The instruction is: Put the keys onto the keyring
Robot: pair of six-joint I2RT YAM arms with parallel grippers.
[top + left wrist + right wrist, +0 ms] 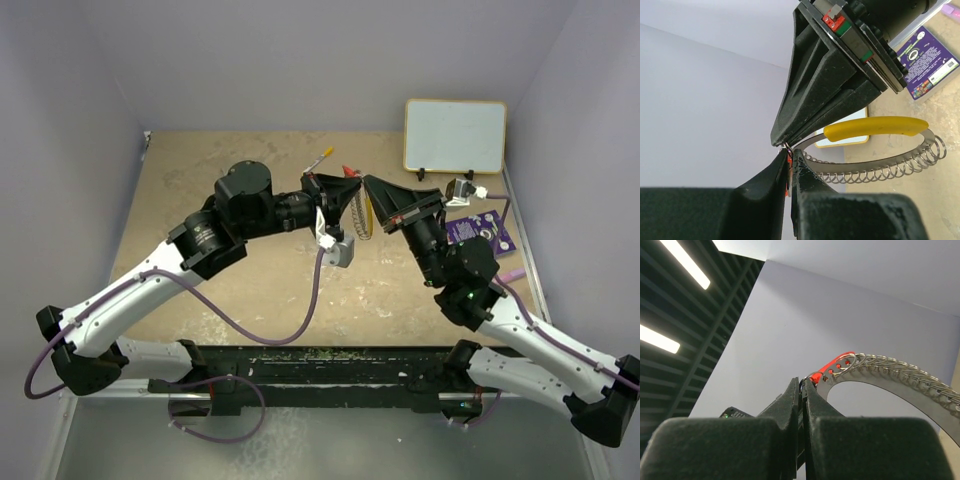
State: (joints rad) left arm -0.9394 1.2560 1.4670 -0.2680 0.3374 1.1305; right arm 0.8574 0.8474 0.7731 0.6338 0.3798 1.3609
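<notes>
Left gripper (790, 157) is touching the red end of the yellow-arced wire keyring (875, 127) clamped by right gripper (803, 382); threading needs fine alignment.

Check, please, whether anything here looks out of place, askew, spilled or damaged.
Nothing stands out. The right claw holds the large wire ring with a yellow arc in the air, and the left claw is at the ring's red end. The purple printed packet lies a little askew, nothing more.
</notes>
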